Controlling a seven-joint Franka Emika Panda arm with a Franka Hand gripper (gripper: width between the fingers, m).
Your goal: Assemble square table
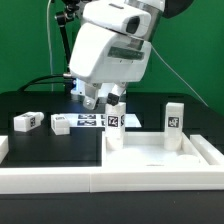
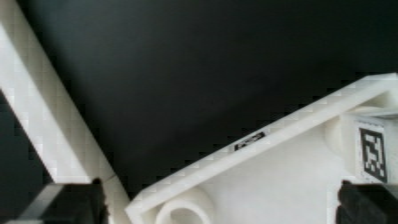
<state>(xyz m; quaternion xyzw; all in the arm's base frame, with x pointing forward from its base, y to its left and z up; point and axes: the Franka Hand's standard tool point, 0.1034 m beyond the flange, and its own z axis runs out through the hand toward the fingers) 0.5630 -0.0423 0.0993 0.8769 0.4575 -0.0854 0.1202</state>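
The hand [image 2: 210, 205] is hanging low over a corner of the tabletop [image 1: 155, 152]. Its fingers [image 2: 59, 205] are spread wide, one showing at each side of the wrist view. Only the bare corner is lying between them, so the hand is holding nothing. Just beside one finger a leg [image 1: 113, 121] is standing upright at the next corner, with its tag facing the exterior camera. I cannot tell whether the finger is touching it.

Judging by this, the step in hand is going on to a loose leg, as that one already stands in its corner. The leg is sitting off to one side of the open hand rather than between the fingers. The hand should therefore be leaving this leg standing and going on to a loose one, and only then closing. It should be gripping that loose leg squarely and, once at the bare corner, keeping it vertical. Any turning should run about the leg's own axis with no sideways push, since the tabletop is lying loose on the table [image 1: 50, 105] and could slide.

Further out, a second leg [image 1: 175, 122] is standing upright at the tabletop's far corner on the exterior view's right. Two leg blocks [image 1: 27, 121] are lying on the table at the exterior view's left, near the marker board [image 1: 90, 121]. A white rail [image 2: 54, 120] is lying right against the bare corner.
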